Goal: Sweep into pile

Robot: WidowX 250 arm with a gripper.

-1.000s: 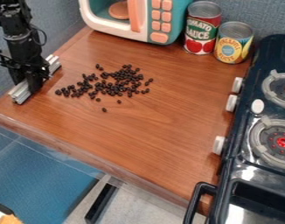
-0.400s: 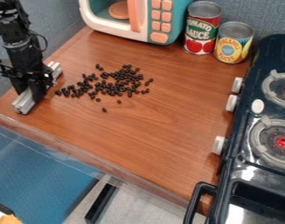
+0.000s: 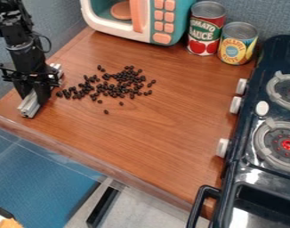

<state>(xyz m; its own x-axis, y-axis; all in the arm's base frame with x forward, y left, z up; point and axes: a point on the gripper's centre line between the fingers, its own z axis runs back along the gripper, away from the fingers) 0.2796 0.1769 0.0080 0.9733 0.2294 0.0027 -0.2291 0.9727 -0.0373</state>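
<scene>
One black two-finger gripper (image 3: 33,94), pointing down at the left side of the wooden counter (image 3: 153,124); fingers parted by the width of a bar and closed on it, one to each flank. Held item: one grooved, silvery metal bar (image 3: 29,107), lying aslant, its nearer end projecting below the fingers toward the counter's front edge, its farther end showing behind the gripper, toward the back wall. Whether the bar's underside touches the counter: cannot tell. One scatter of small, dark, rounded beans (image 3: 120,84), left of the counter's middle, just beside the gripper and apart from it and the bar; densest toward its right part, thinning leftward into a narrower band, with a few strays, two of them on the near side. Behind the beans, at the counter's back: one toy microwave (image 3: 162,22), teal and white with peach buttons; to its right, two upright cans (image 3: 206,29), red and yellow; along the right side, one dark toy stove (image 3: 257,129) with pale knobs.
</scene>
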